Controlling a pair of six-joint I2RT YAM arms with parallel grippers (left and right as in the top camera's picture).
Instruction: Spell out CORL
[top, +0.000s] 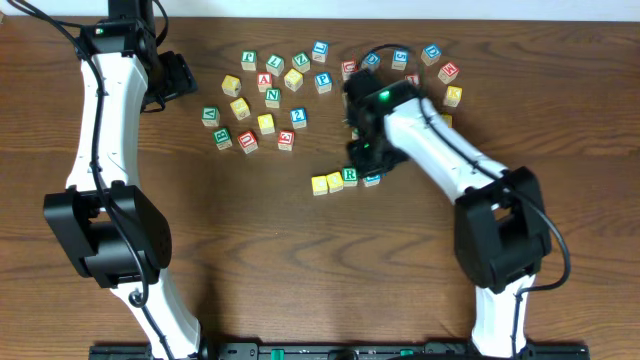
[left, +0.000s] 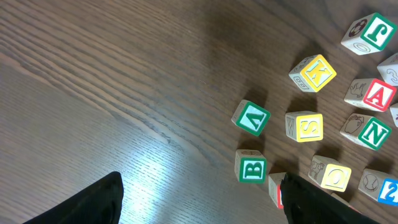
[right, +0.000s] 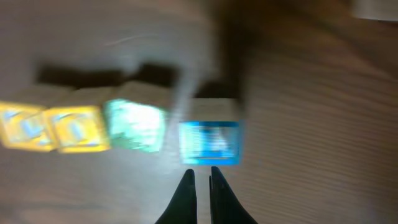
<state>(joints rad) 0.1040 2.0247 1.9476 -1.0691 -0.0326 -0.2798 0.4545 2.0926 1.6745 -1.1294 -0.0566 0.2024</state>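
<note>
Four cubes stand in a row at mid-table: two yellow-topped cubes (top: 320, 184) (top: 335, 181), the green R cube (top: 350, 176) and a blue-faced cube (top: 372, 179). The right wrist view is blurred; it shows the same row as yellow (right: 22, 127), yellow (right: 74, 129), green (right: 134, 126) and blue (right: 210, 142). My right gripper (right: 200, 175) is shut with nothing in it, its tips just short of the blue cube, and it hovers over the row's right end (top: 366, 150). My left gripper (top: 180, 76) is open at the far left, and the left wrist view shows wood and a green B cube between its tips (left: 200, 182).
Many loose letter cubes (top: 270, 95) lie scattered across the back of the table. Close to my left gripper are a green B (left: 252, 168), a green V (left: 252, 118), a yellow S (left: 305, 126), a yellow K (left: 314, 73) and a red-edged cube (left: 275, 190) beside the right finger.
</note>
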